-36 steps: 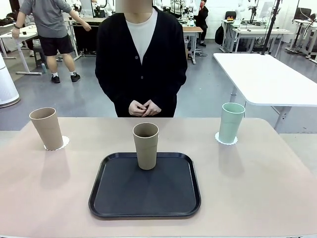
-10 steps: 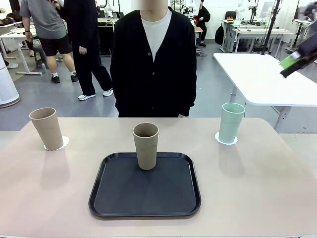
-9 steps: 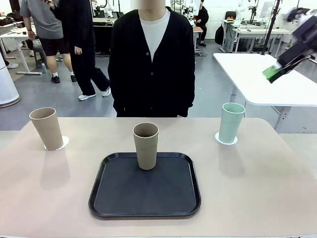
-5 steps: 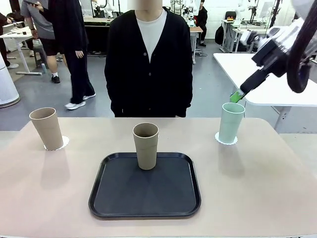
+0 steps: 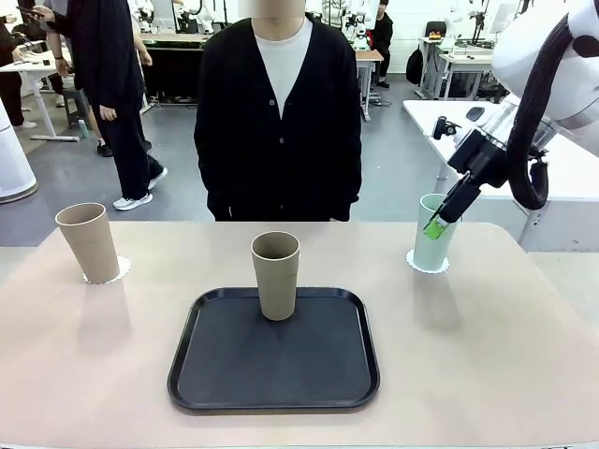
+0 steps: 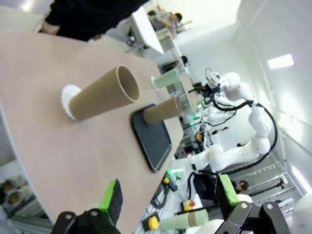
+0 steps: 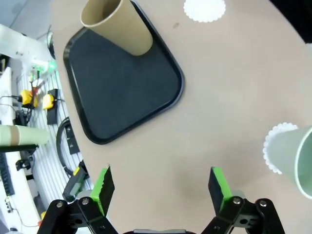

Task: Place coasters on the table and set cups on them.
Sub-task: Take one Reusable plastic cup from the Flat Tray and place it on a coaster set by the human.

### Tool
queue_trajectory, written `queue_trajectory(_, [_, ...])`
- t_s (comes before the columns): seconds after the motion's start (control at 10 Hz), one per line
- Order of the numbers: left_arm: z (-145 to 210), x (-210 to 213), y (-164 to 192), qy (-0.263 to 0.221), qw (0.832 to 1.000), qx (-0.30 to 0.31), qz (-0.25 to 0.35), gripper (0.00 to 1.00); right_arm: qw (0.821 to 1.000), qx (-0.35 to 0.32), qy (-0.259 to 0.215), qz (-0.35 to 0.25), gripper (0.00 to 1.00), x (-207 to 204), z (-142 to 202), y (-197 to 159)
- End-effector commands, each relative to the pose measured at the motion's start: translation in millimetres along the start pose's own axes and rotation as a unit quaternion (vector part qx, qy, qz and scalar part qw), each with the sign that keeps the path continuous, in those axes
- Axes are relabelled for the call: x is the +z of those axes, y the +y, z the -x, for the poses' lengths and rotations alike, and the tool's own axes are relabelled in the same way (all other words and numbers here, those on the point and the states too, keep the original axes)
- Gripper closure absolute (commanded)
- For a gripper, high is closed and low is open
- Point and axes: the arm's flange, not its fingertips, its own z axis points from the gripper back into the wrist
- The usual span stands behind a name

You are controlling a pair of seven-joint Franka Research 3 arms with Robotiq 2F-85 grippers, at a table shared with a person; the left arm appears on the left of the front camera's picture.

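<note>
A mint green cup [image 5: 435,239] stands on a white coaster [image 5: 426,263] at the table's [image 5: 487,355] far right. My right gripper [image 5: 436,223] hangs open in front of it, up in the air and holding nothing. From the right wrist view its fingers [image 7: 103,185] stand wide over bare table, with the mint cup [image 7: 298,157] at the right edge and a bare coaster [image 7: 204,7] beyond the tray. One beige cup [image 5: 275,274] stands on the black tray [image 5: 182,360]. Another beige cup [image 5: 87,241] rests on a coaster [image 5: 110,272] at far left. My left gripper [image 6: 169,194] is open and holds nothing.
A person in a black cardigan [image 5: 277,103] stands at the far edge, hands out of sight. A white table [image 5: 487,131] lies behind on the right. Other people walk at the back left. Bare tabletop lies to either side of the tray.
My right arm has swung in from the upper right and come down beside the mint cup, jaws staying open. The cups and the tray have not moved.
</note>
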Motion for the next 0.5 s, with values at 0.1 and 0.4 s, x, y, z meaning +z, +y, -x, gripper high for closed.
queue_trajectory(0.1, [0.3, 1.3, -1.6, 0.0, 1.0, 0.002, -0.005, 0.0, 1.0, 0.0, -0.013, 0.005, 0.0, 8.8, -3.9, 7.6])
queue_trajectory(0.4, [0.3, 1.3, -1.6, 0.0, 1.0, 0.002, -0.005, 0.0, 1.0, 0.0, -0.013, 0.005, 0.0, 8.8, -3.9, 7.6])
